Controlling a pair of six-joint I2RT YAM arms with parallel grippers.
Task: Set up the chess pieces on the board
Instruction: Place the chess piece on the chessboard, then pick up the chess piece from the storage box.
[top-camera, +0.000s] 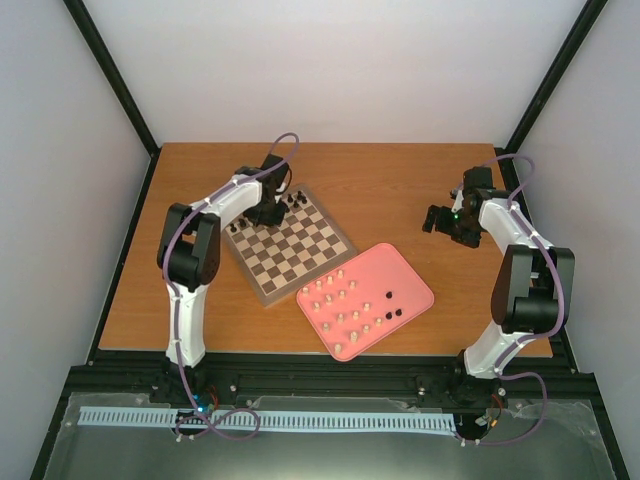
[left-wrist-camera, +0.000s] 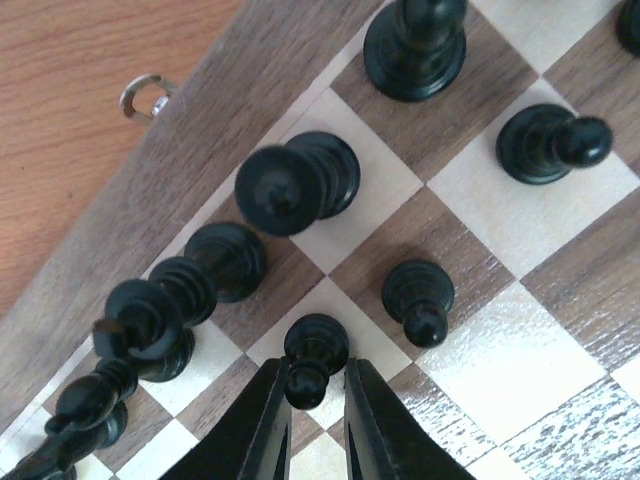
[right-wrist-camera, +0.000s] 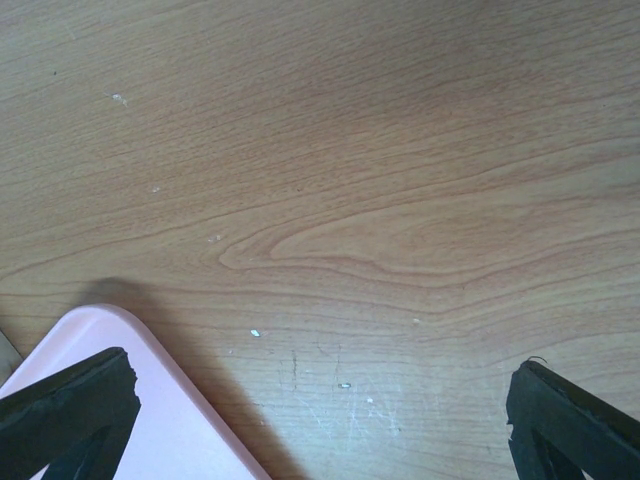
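The left gripper (left-wrist-camera: 315, 368), jaws drawn narrow around a dark pawn (left-wrist-camera: 316, 345) standing on the chessboard (top-camera: 300, 255), gripping or not I cannot tell, appears to be placing it; next, a straight lift clear, then the pink tray (top-camera: 400, 270).

text: none readable | labels: none | numbers: none | signs: none
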